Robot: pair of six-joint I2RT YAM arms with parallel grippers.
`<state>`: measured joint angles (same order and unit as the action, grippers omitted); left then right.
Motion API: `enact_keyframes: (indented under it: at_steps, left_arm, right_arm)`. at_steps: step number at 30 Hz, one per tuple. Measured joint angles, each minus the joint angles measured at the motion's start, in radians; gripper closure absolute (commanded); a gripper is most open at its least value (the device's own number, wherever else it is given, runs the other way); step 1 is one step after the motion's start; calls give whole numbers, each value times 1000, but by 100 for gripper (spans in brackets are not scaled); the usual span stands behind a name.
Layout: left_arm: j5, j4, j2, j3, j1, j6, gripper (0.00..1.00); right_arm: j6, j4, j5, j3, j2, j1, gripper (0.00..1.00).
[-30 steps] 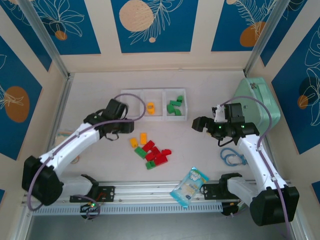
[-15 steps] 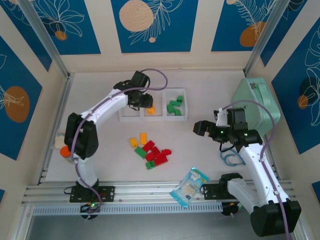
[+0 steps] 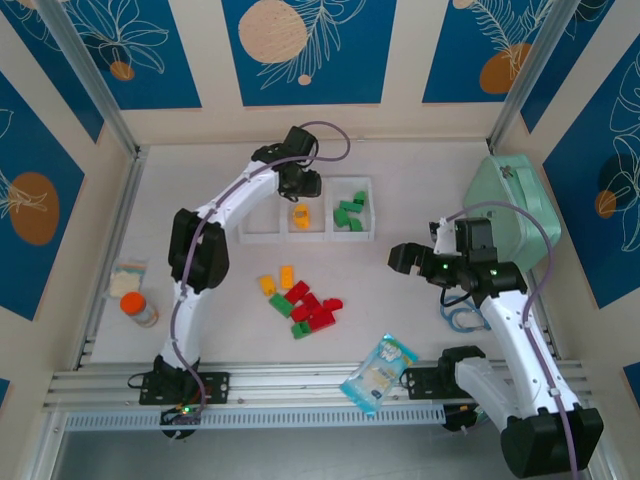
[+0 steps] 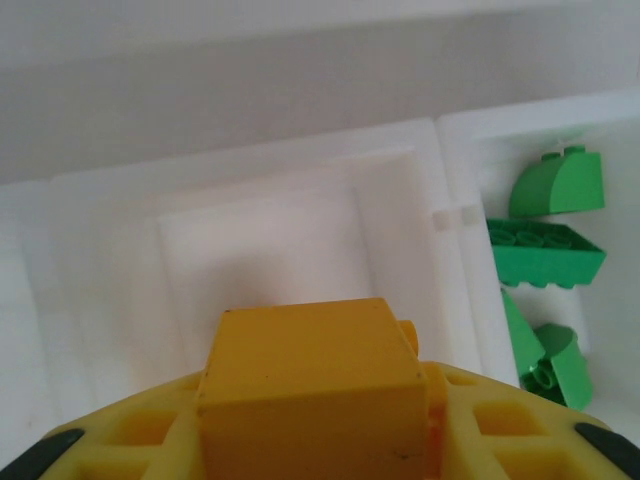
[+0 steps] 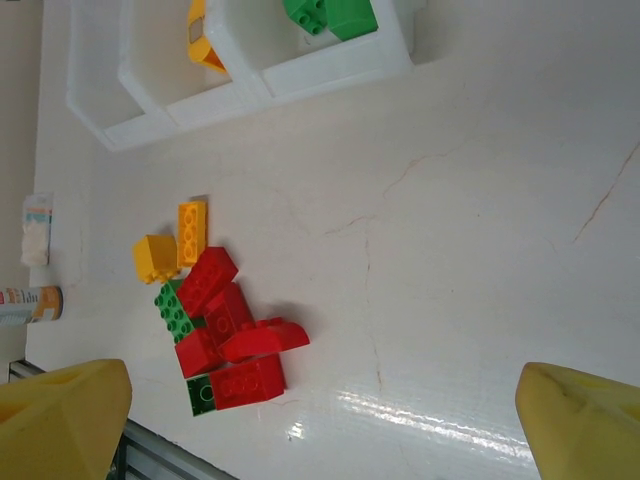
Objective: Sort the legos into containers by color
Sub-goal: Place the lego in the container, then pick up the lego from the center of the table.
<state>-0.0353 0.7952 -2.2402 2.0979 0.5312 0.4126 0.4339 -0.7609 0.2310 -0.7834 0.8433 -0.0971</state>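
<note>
The left hand (image 3: 302, 190) hangs over the middle bin of the containers (image 3: 262, 236), clenched on a yellow-orange lego (image 4: 305, 390). In its wrist view, that brick sits above the bin's white floor. The bin to the right holds green legos (image 3: 350, 212). The right hand (image 3: 400, 257) hovers released, its yellow fingers (image 5: 60, 415) spread wide, above bare surface to the right of the loose pile (image 3: 305, 305). That pile is mostly red bricks with a few green ones, touching or overlapping. Two yellow-orange bricks (image 3: 278, 280) lie just beside it on the side toward the containers.

A blue-white snack packet (image 3: 378, 372) lies near the front rail (image 3: 300, 385), between the arm bases and apart from the pile. A mint-green case (image 3: 515, 205) stands against the right wall, just behind the right arm. A coil of blue cable (image 3: 465, 315) lies on the surface beside that arm. At the left edge stand a small bottle with an orange cap (image 3: 138, 308) and a pale packet (image 3: 128, 272), well apart from the bricks.

The surface (image 3: 420, 180) is off-white with faint hairline marks. Cream walls with blue panels of white leaves and orange discs close it in.
</note>
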Motion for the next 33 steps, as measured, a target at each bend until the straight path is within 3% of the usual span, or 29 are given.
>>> enact_keyframes:
  at_steps: [3, 12, 16, 19, 26, 33]
  left_arm:
    - [8, 15, -34, 46, 0, 0, 42]
    - [8, 17, 6, -19, 2, 7, 32]
    - [8, 4, 145, -182, 7, -10, 19]
    - [-5, -18, 297, -331, 17, -18, 1]
    - [-55, -97, 669, -769, 43, 88, 1]
    - [-109, -164, 830, -1152, 132, 295, 0]
  right_arm:
    - [0, -8, -8, 0, -31, 0, 1]
    - [0, -14, -23, 14, -68, 0, 1]
    - [0, -13, -23, 19, -67, 0, 1]
    - [0, -11, -23, 22, -67, 0, 1]
    - [1, -11, -52, 23, -68, 2, 1]
    - [1, -10, -76, 23, -93, 7, 0]
